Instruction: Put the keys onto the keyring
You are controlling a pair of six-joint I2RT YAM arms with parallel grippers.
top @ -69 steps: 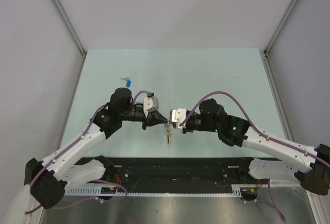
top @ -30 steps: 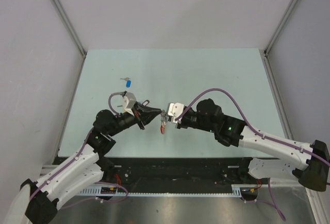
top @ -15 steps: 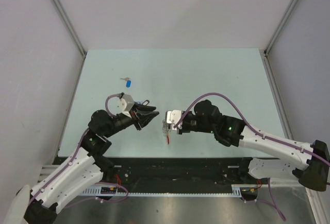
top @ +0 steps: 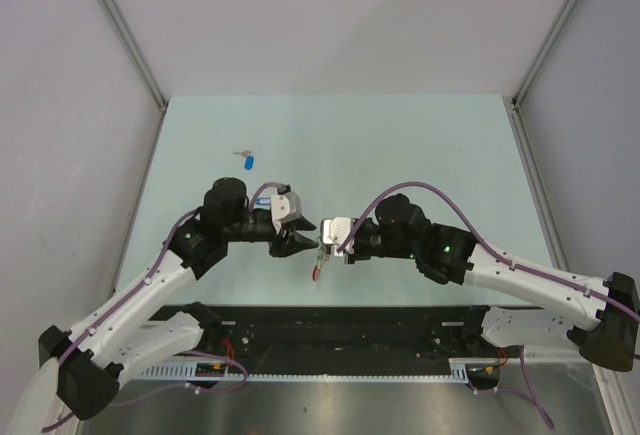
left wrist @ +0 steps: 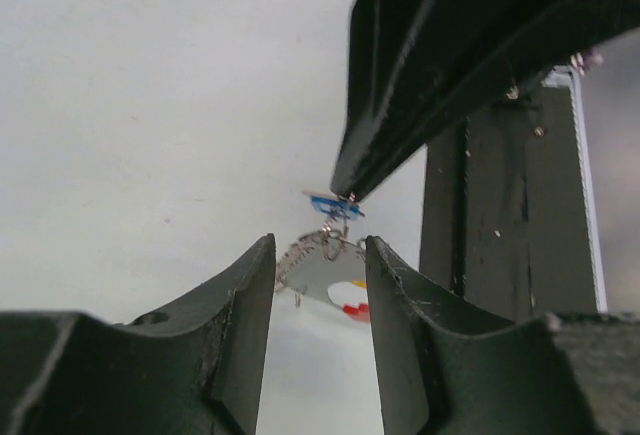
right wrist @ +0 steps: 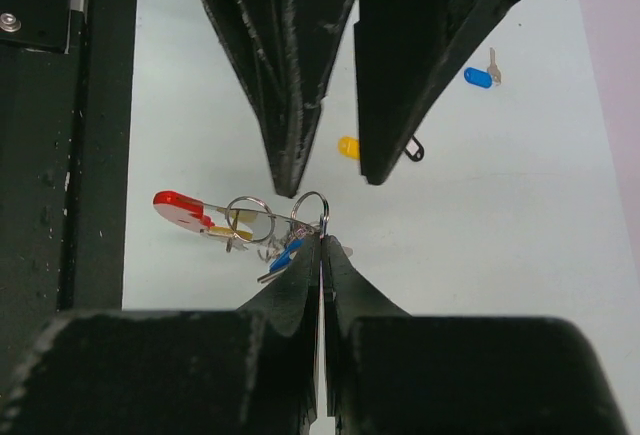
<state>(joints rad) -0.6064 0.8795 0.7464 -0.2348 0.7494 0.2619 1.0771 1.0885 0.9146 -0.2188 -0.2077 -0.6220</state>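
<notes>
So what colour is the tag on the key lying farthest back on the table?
Blue. That key shows clearest in the right wrist view, near the top right.

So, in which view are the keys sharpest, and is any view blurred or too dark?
Right wrist view: keyring and keys sharp, evenly lit. Left wrist view: softer focus, the left fingers nearly black against the pale table. Top view: even light, no glare, keyring too small to resolve.

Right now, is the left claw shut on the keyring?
No, in the right wrist view the left claw has its fingers spread apart near the keyring, which only the right claw pinches.
</notes>
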